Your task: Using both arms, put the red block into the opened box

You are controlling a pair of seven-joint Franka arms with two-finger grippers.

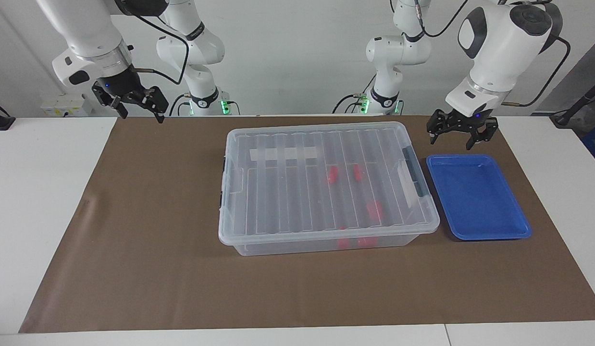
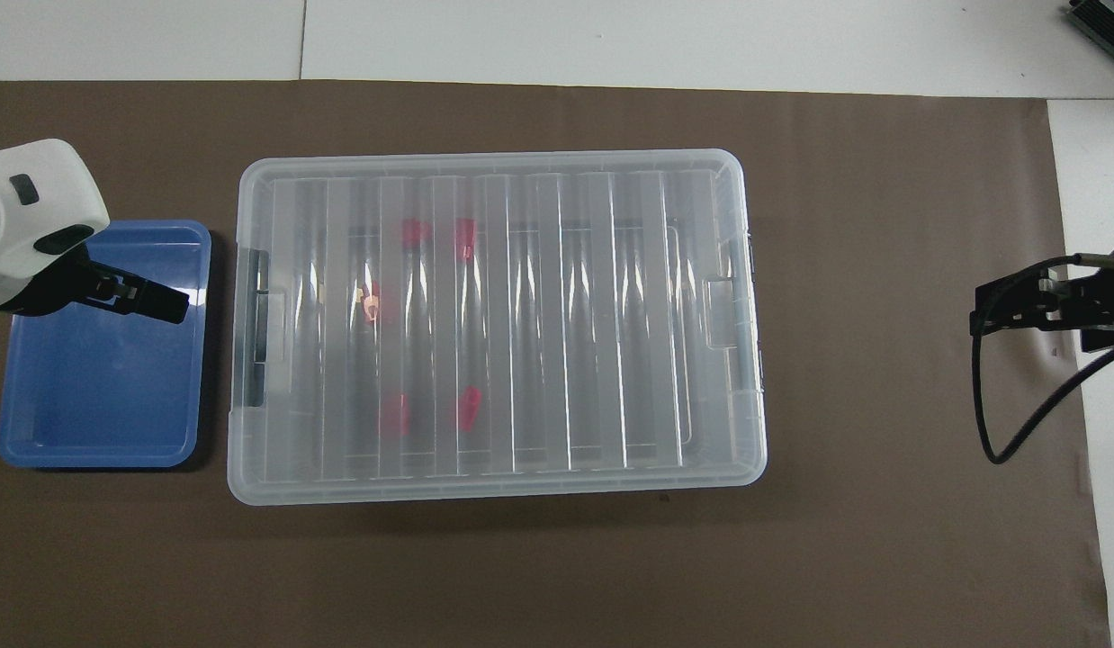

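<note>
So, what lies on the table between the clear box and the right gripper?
Only bare brown mat lies between the box and the right gripper, which hangs above the mat's edge; the facing view shows it.

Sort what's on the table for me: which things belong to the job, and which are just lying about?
Job:
- box, lid on
- red blocks inside it
- left tool, open, over the tray
- right tool, open, over the mat's edge

Lying about:
- blue tray, nothing in it
- brown mat
</note>
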